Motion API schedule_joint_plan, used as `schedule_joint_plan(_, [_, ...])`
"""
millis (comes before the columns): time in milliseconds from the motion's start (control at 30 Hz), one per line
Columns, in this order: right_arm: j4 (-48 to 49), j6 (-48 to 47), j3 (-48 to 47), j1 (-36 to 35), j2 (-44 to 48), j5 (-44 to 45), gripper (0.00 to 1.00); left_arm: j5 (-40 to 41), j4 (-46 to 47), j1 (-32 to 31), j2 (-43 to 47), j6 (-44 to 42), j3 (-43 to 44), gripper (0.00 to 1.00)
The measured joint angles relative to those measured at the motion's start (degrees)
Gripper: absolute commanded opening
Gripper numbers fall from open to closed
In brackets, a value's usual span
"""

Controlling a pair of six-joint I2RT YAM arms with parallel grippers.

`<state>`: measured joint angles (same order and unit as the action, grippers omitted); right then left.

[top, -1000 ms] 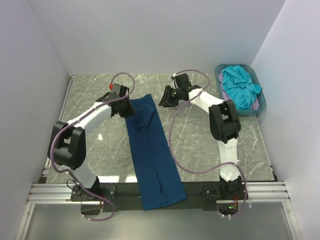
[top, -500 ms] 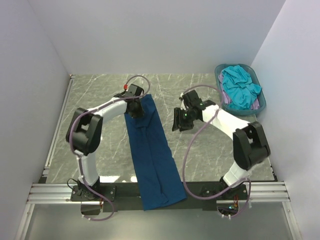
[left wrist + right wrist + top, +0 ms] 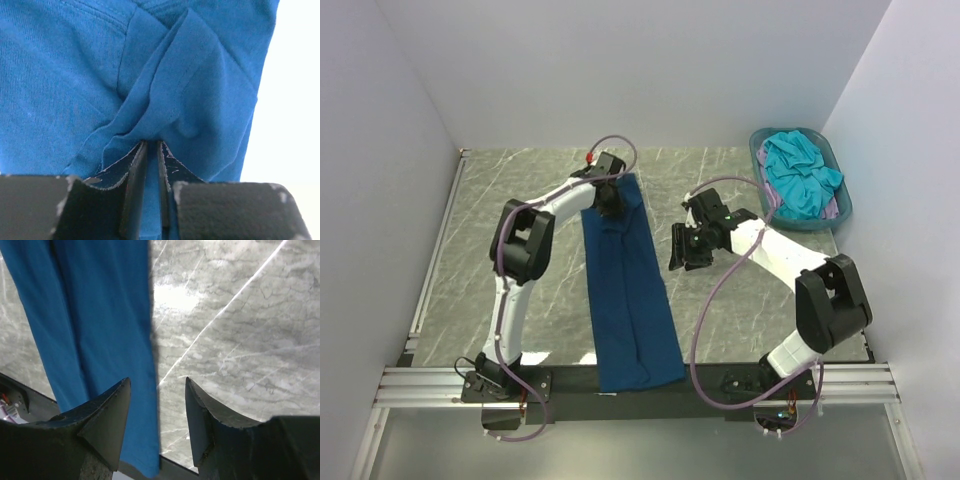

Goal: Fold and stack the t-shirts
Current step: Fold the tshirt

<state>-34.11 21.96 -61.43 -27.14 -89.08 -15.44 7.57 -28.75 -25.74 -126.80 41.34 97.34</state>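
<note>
Pinching with left gripper [image 3: 150, 147] the navy t-shirt [image 3: 630, 300], far end, reaching forward; holding right gripper [image 3: 157, 385] open, empty.

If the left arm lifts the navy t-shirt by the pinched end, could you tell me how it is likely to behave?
Probably floppy: the navy t-shirt bunches into soft folds where the left end effector pinches it. It would likely drape and trail rather than hold its long folded shape. The narrow pinch might let it slip.
</note>
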Motion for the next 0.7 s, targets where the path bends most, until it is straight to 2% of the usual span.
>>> schedule_joint_plan(233, [1.0, -0.9, -0.9, -0.1, -6.1, 1.1, 0.55, -0.3, 0.2, 0.8, -13.2, 0.7, 20.5, 0.24])
schedule_joint_plan(333, [1.3, -1.3, -1.3, -0.2, -7.8, 1.5, 0.55, -1.6, 1.8, 1.9, -16.5, 1.7, 25.3, 0.25])
schedule_joint_plan(500, [1.5, -1.5, -1.3, -0.6, -7.6, 2.9, 0.55, -3.9, 3.3, 3.7, -16.5, 2.6, 25.4, 0.26])
schedule_joint_plan(700, [1.3, -1.5, -1.2, -1.9, -4.9, 3.8, 0.56, -3.5, 3.0, 4.5, -6.8, 0.7, 14.7, 0.29])
